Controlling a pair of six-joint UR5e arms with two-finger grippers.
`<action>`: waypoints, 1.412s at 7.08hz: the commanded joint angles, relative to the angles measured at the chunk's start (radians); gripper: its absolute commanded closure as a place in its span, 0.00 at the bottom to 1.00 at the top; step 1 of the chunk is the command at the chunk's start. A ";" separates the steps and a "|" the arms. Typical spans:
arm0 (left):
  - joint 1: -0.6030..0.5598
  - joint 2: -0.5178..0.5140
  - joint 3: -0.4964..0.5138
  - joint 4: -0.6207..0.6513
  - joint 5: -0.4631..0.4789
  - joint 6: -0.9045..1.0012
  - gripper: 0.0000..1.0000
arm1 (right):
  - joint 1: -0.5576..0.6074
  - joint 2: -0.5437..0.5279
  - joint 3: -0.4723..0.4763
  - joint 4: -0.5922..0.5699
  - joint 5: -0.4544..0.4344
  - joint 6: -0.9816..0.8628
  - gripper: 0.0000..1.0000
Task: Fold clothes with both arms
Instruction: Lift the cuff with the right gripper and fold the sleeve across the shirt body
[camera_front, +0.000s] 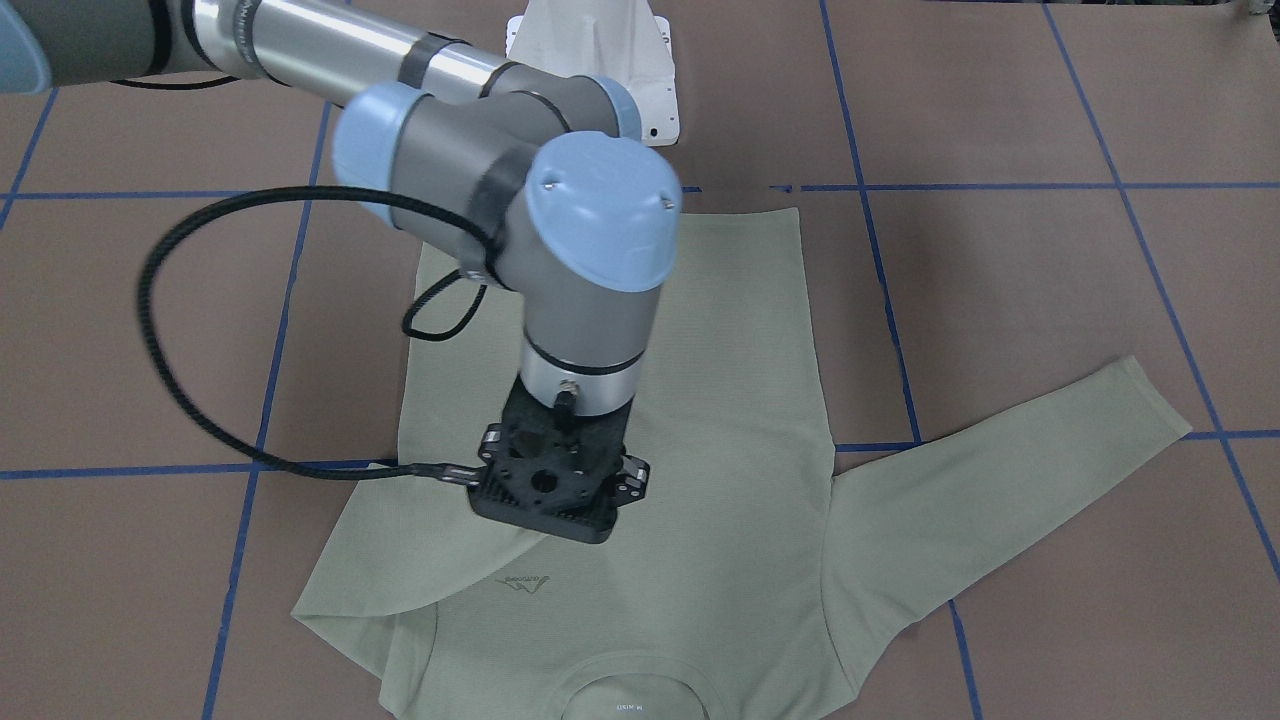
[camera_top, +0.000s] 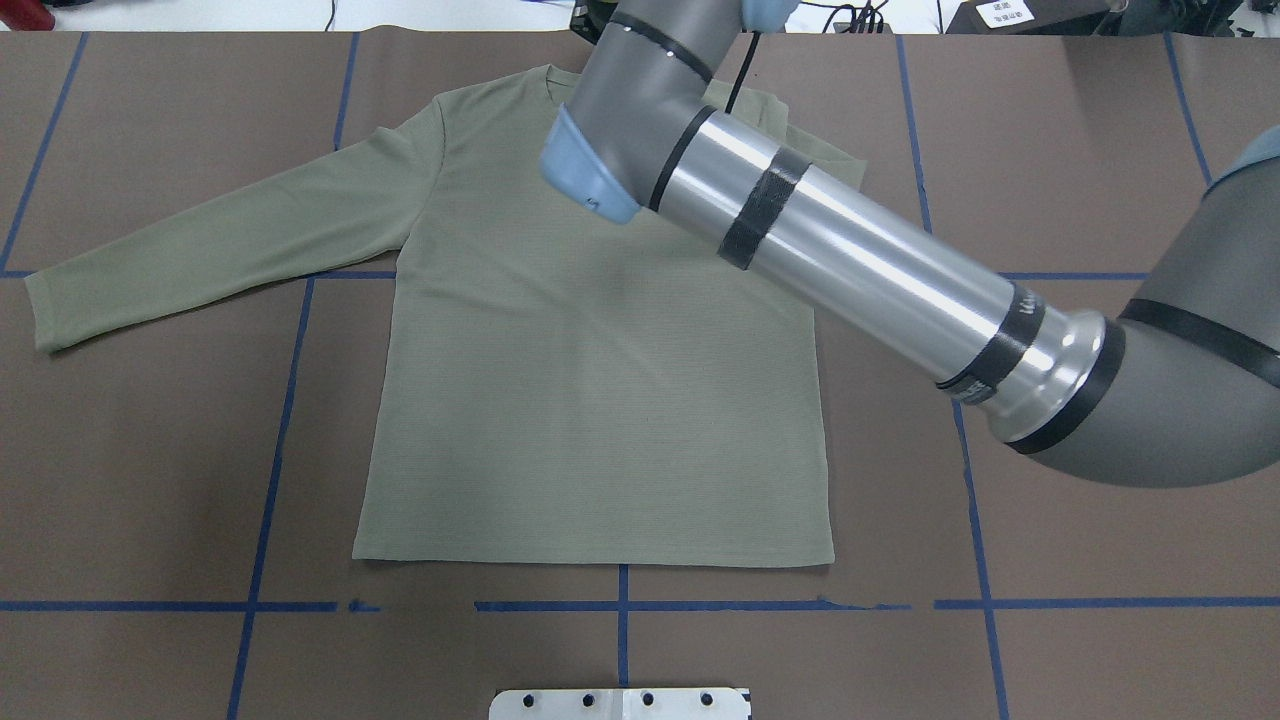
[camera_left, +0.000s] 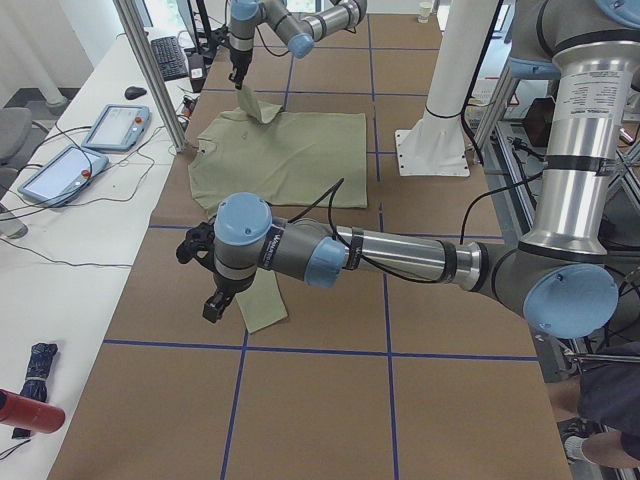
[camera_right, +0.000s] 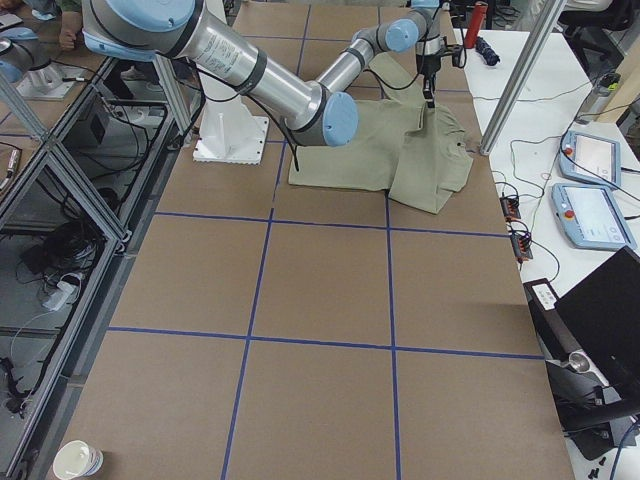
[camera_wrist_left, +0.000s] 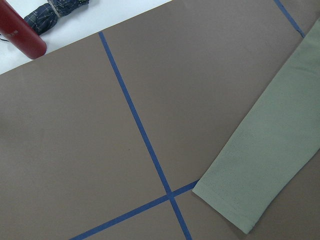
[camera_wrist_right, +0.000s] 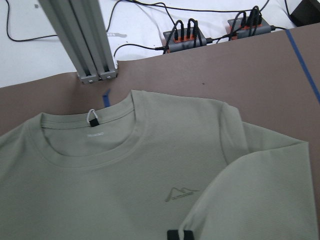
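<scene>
**Sage-green shirt lying flat, one sleeve pinched above its chest**

Brown paper with a blue tape grid (camera_top: 283, 430) is covering the table (camera_top: 1100, 150), and the shirt (camera_top: 600, 420) is lying face up across its middle, hem toward the robot, collar toward the far edge. The right arm (camera_top: 850, 260) is reaching over the shirt's body, wrist pointing straight down above the chest. The left arm (camera_left: 400, 260) is stretching high beyond the shirt's other side. The left sleeve (camera_top: 220, 240) is lying out straight on the table, its cuff (camera_wrist_left: 230, 200) resting beside a crossing of tape lines. The right sleeve (camera_wrist_right: 260, 195) is folding over the chest, its end rising to the right claw (camera_wrist_right: 180, 235), which is clenching the fabric between closed-in fingertips. The left claw (camera_left: 213, 300) is hanging near the left cuff; it is released. The small logo (camera_wrist_right: 182, 192) is showing just beside the folded sleeve.
</scene>
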 joint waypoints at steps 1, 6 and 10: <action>0.000 0.001 0.001 0.000 0.000 0.000 0.00 | -0.141 0.087 -0.140 0.111 -0.190 0.097 1.00; 0.000 0.001 0.013 0.000 -0.002 0.002 0.00 | -0.249 0.196 -0.309 0.255 -0.313 0.197 1.00; 0.002 -0.001 0.015 0.000 0.000 0.000 0.00 | -0.248 0.199 -0.309 0.259 -0.306 0.169 0.01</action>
